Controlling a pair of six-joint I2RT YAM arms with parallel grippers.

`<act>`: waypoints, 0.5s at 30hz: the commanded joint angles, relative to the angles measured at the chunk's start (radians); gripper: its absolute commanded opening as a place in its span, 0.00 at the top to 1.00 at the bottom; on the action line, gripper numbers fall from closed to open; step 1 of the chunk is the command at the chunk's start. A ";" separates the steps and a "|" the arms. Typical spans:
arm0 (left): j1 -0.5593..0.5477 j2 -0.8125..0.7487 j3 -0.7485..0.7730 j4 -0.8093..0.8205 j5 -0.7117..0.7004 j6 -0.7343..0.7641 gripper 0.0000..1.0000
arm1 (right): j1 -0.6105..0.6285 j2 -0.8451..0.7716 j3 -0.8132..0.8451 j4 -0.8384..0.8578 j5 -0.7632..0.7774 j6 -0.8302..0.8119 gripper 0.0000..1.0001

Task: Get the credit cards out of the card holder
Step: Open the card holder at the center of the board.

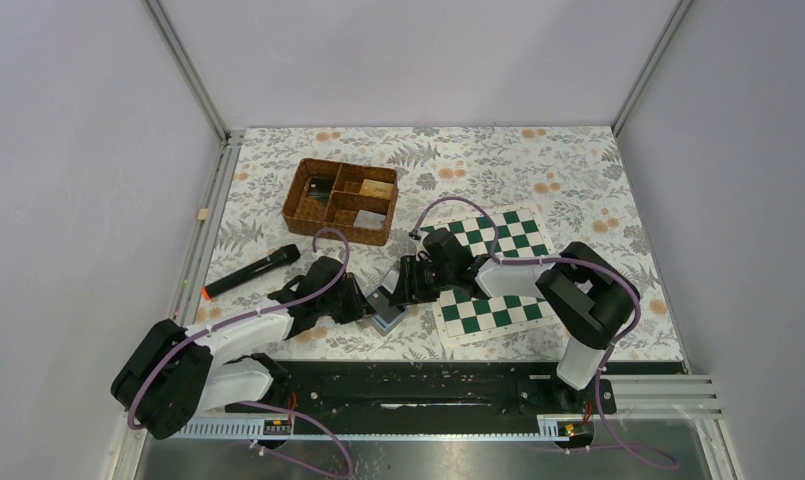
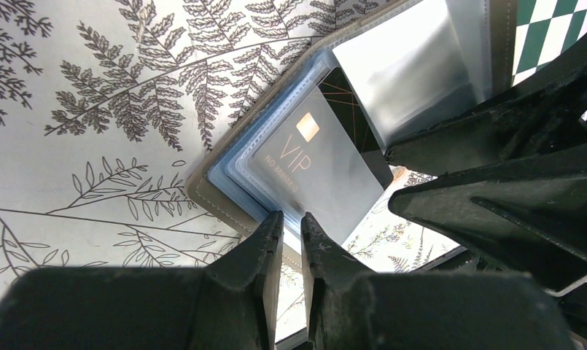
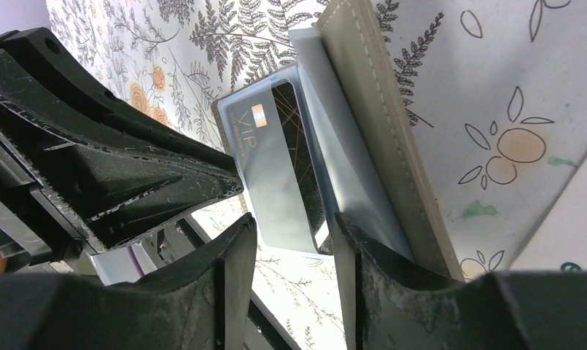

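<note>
The left jaws are clenched on the near edge of the holder (image 2: 228, 175). Only a thin slit stays between the fingers (image 2: 265, 255), and the light blue inner page goes into it. The holder lies open, grey outside with a stitched rim. A clear sleeve (image 2: 407, 65) stands up from it toward 1 o'clock in the left wrist view.

The right jaws stand half apart, one finger (image 3: 235, 255) on each side of the near end of the card (image 3: 272, 168). I cannot tell if they press on the card or only frame it. The card is grey and black, with a gold chip and the letters VIP. It lies on the blue pages, and the grey cover (image 3: 378, 109) is just beside it at 3 o'clock. How far it is out of its sleeve I cannot tell.

In the top view the holder (image 1: 386, 315) is near the 6 o'clock edge of the floral surface (image 1: 578, 170), between the two jaws. The left arm reaches it from 8 o'clock, the right arm from 3 o'clock. A chessboard (image 1: 493, 275) lies just beside the holder at 3 o'clock, under the right arm. A black microphone (image 1: 250, 272) lies at 9 o'clock, well apart. A basket (image 1: 340, 200) stands at 11 o'clock.
</note>
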 commanded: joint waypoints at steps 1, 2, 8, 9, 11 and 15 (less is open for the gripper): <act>0.000 0.021 0.002 -0.073 -0.076 0.031 0.84 | -0.009 0.012 0.003 0.021 -0.034 0.009 0.48; 0.000 0.022 0.003 -0.072 -0.076 0.031 0.85 | -0.009 0.011 0.004 0.014 -0.026 0.008 0.47; 0.000 0.023 0.014 -0.092 -0.095 0.029 0.85 | -0.008 0.018 0.033 -0.051 0.012 -0.018 0.47; 0.000 0.027 0.020 -0.100 -0.100 0.029 0.85 | -0.008 0.018 0.035 -0.059 0.017 -0.020 0.47; 0.001 0.037 0.031 -0.108 -0.105 0.030 0.85 | -0.007 0.015 0.035 -0.059 0.019 -0.015 0.48; 0.004 0.058 0.041 -0.108 -0.099 0.030 0.86 | -0.006 0.028 0.029 -0.023 -0.028 0.012 0.51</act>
